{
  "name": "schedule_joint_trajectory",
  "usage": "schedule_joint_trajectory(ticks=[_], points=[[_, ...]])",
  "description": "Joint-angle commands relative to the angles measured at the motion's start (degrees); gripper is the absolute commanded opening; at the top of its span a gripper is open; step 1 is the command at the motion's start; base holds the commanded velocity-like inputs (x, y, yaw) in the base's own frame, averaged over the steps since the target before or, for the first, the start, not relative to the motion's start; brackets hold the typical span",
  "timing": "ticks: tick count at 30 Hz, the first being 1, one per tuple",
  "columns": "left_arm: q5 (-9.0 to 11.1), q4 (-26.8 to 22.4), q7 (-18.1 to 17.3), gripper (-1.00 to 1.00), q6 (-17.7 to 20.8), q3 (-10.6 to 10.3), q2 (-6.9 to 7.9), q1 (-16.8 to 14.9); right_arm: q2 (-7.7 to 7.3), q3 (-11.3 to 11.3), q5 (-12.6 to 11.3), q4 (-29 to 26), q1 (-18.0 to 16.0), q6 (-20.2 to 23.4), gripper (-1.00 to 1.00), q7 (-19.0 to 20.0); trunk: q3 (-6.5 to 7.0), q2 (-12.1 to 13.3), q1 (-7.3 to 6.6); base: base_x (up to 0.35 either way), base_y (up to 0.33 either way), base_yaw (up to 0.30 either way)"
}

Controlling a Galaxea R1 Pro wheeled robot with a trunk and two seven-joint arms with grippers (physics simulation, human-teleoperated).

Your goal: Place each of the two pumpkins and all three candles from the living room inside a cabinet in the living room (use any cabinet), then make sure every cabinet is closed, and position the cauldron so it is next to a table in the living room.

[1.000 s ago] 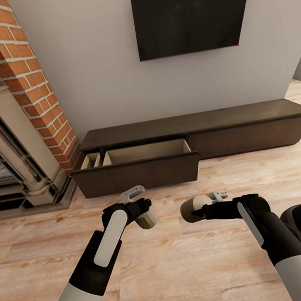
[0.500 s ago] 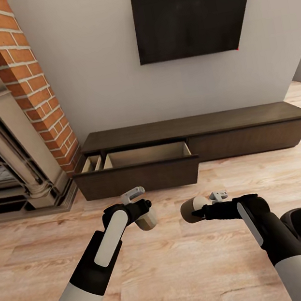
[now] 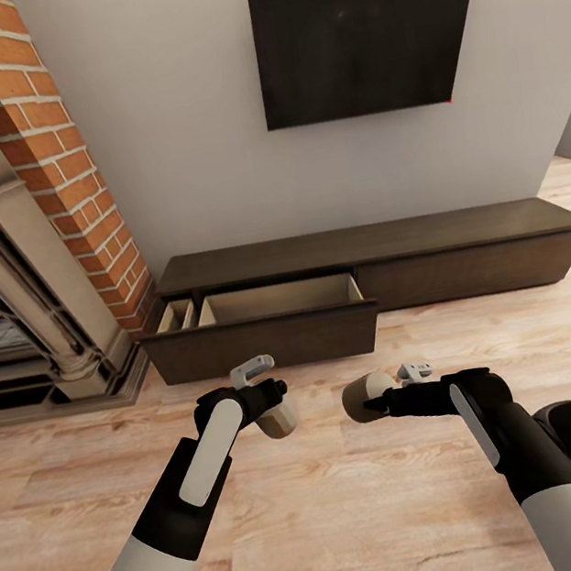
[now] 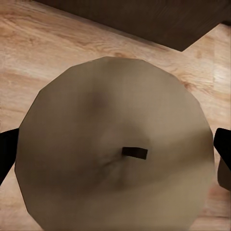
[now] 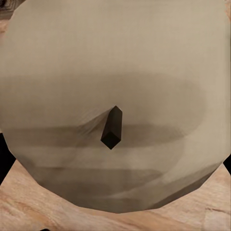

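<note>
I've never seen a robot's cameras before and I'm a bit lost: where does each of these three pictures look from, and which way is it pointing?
Head view: from the robot's head, forward and down at the open cabinet; both arms show, the left gripper and right gripper each holding a candle.
Left wrist view: near the left gripper, looking along its fingers at the left candle over the wooden floor.
Right wrist view: near the right gripper, looking at the right candle.
Shared: each candle shows in the head view too, left, right.

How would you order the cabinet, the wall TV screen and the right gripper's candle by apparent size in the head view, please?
1. cabinet and TV screen: too alike to rank.
2. candle in the right gripper, smallest despite being nearest.
</note>
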Motion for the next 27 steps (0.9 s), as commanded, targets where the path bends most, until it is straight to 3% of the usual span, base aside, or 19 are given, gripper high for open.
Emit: schedule_joint_trajectory(ticks=[1,10,19,27], points=[[0.0,0.0,0.0,-1.00,0.0,0.0,0.01,0.0,0.00,0.0,0.0,0.0,0.0,0.0,-1.00,0.0,0.18,0.4,-0.22,0.000,0.000,0.000],[-0.2,-0.1,0.0,-1.00,0.0,0.2,0.43,0.0,0.00,0.0,0.2,0.0,0.0,0.0,-1.00,0.0,1.80,4.0,-2.20,0.000,0.000,0.000],[-0.4,-0.4,-0.2,-1.00,-0.7,0.5,0.99,0.1,0.00,0.0,0.1,0.0,0.0,0.0,-1.00,0.0,1.80,4.0,-2.20,0.023,0.000,0.000],[-0.1,-0.3,-0.5,-1.00,-0.8,3.5,2.43,0.1,0.00,0.0,0.0,0.0,0.0,0.0,-1.00,0.0,1.80,4.0,-2.20,0.294,0.000,0.000]])
